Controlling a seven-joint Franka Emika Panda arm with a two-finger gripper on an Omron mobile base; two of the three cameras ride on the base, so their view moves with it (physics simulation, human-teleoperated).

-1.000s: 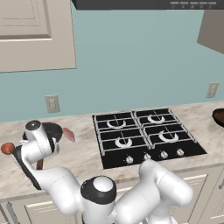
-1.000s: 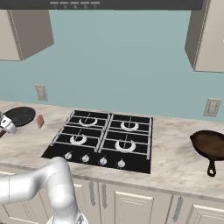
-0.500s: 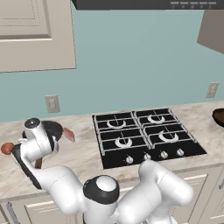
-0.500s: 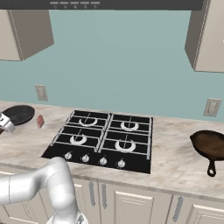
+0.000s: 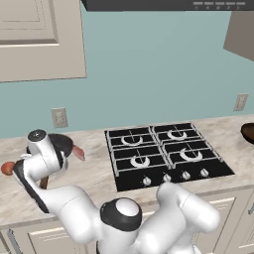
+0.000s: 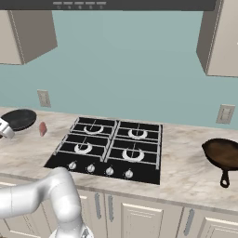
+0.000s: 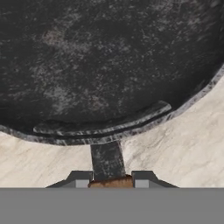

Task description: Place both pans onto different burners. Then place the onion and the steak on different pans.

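Observation:
The black pan (image 7: 109, 65) is held just above the counter left of the cooktop (image 5: 163, 154), and also shows as a dark disc (image 5: 63, 143) (image 6: 19, 118). My gripper (image 7: 111, 180) is shut on the pan's brown wooden handle (image 7: 111, 183), just behind the short dark stem at the rim. The steak (image 5: 78, 153) (image 6: 42, 128) lies between this pan and the burners (image 6: 83, 148). The onion (image 5: 7, 168) sits on the counter at the far left, beside my arm. The reddish-brown pan (image 6: 223, 153) rests on the counter to the right of the cooktop.
The cooktop's silver knobs (image 6: 100, 169) line its front edge. Wall outlets (image 5: 59, 117) (image 6: 225, 114) sit above the counter on both sides. Cabinets (image 6: 218, 37) and a range hood hang overhead. Bare marble counter (image 6: 186, 167) lies between the cooktop and the right pan.
The jaws have closed a touch more on the handle. The black pan has been lifted; the other pan, the steak and the onion lie where they were.

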